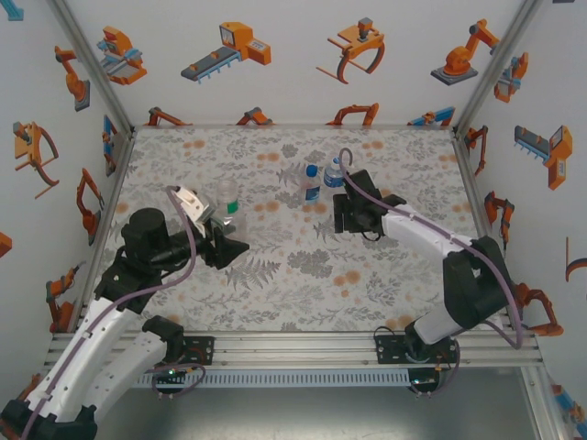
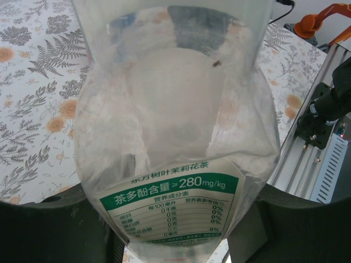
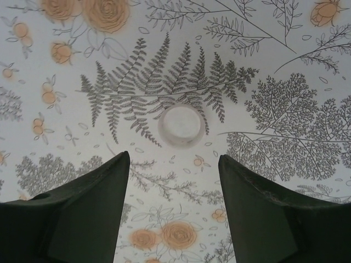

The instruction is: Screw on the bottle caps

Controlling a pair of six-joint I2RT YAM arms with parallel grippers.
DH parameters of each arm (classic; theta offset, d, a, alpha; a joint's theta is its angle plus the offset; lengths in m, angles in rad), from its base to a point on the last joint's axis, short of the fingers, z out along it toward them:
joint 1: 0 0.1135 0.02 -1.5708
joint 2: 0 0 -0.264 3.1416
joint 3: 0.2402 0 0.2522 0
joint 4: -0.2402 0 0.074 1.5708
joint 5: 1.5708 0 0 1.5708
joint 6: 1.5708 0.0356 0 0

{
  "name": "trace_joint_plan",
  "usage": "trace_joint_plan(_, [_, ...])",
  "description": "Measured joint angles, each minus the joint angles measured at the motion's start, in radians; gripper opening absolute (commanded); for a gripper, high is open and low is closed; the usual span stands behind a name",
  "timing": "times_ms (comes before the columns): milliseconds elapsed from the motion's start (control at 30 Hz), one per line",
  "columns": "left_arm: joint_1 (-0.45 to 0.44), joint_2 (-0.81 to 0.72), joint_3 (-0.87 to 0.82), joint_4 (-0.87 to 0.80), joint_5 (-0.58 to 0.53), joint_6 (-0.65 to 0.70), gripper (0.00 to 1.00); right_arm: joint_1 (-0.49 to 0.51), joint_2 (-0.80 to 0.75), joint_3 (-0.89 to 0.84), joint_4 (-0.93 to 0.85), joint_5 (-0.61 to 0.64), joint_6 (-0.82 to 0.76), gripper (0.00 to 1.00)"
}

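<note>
My left gripper [image 1: 223, 223] [image 2: 175, 219] is shut on the slim clear bottle [image 1: 227, 196] [image 2: 175, 137] with the white-and-green label, and its dark fingers [image 2: 49, 230] press both sides of the label. A white bottle cap [image 3: 181, 125] lies flat on the flowered table, just ahead of my right gripper [image 3: 173, 158] [image 1: 353, 218]. That gripper hangs open above the cloth with nothing between its fingers. Two clear bottles with blue labels [image 1: 312, 183] [image 1: 335, 174] stand upright side by side just beyond the right gripper, only the farther one with a blue top.
The flowered table cloth [image 1: 275, 284] covers the whole work surface. White walls with robot pictures close it in at the back and sides. An aluminium rail [image 1: 303, 344] carrying the arm bases runs along the near edge.
</note>
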Motion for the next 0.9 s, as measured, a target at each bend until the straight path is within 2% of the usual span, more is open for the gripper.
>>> trace_joint_plan(333, [-0.002, -0.006, -0.001, -0.013, -0.005, -0.011, 0.15, -0.02, 0.169, 0.0, 0.056, -0.031, 0.008, 0.57])
trace_joint_plan(900, [-0.002, 0.002, -0.016, -0.023, -0.008, -0.012, 0.15, -0.021, 0.181, 0.008, 0.081, -0.034, 0.02, 0.44])
